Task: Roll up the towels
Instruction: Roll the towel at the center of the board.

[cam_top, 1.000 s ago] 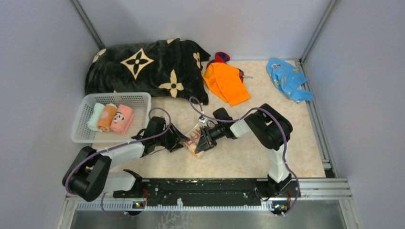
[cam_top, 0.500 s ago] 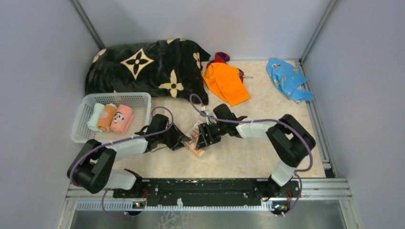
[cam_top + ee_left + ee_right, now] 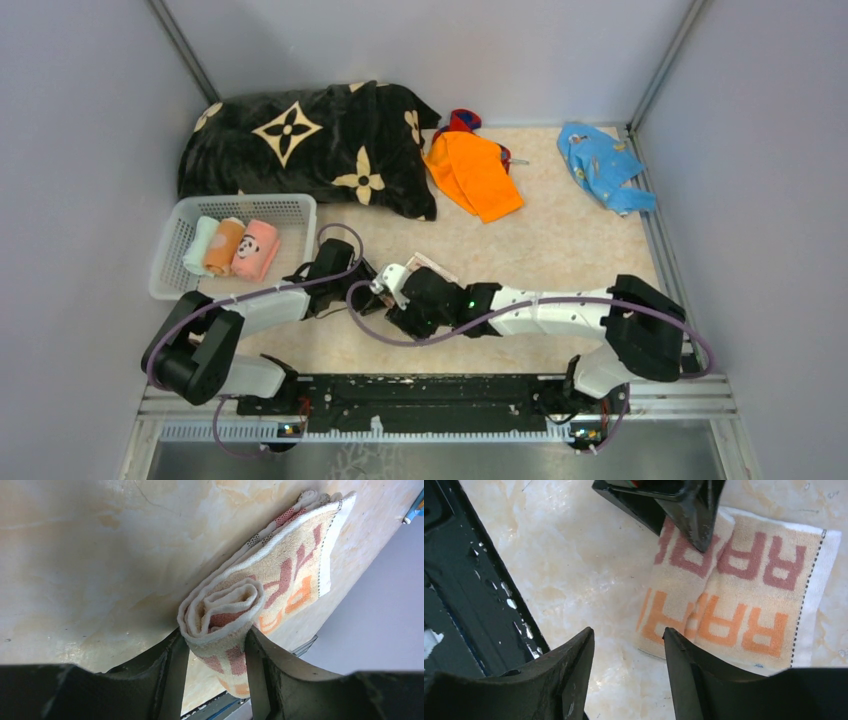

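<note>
At mid-table (image 3: 560, 250), near side, the lettered towel (image 3: 280, 575) lies partly rolled. Fingers of the left gripper (image 3: 216, 647) pinch its rolled end. Fingers of the right gripper (image 3: 629, 645) stand spread just beside the towel, gripping nothing.

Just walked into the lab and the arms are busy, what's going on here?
The left gripper is shut on the rolled end of a beige lettered towel in the middle of the table, with the rest lying flat. The right gripper hovers open just above it, gripping nothing. Three rolled towels sit in the white basket; an orange cloth and a blue cloth lie unrolled at the far side.
</note>
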`<action>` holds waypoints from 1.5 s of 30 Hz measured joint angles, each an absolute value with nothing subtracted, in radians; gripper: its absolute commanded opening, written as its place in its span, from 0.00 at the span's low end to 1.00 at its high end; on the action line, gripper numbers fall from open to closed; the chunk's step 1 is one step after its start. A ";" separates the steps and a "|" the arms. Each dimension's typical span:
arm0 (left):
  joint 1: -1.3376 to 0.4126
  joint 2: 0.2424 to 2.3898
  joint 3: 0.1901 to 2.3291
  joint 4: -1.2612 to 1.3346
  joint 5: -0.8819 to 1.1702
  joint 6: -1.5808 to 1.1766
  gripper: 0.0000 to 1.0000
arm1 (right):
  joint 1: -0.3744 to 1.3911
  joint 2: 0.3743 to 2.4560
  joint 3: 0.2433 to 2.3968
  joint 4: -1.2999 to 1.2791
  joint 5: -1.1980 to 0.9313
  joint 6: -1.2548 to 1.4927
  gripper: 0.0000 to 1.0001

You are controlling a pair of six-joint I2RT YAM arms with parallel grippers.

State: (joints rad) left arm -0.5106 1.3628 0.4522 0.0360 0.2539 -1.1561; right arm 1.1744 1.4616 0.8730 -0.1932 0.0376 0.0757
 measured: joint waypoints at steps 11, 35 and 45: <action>-0.511 1.361 0.452 0.035 0.248 -1.162 0.52 | 1.250 1.634 0.892 -0.157 0.250 -0.024 0.52; -0.511 1.184 0.456 -0.098 0.130 -1.095 0.67 | 1.079 1.660 0.896 -0.108 0.049 0.005 0.08; -0.511 1.127 0.456 -0.118 0.147 -1.067 0.67 | 0.828 1.687 0.809 0.071 -0.529 0.263 0.09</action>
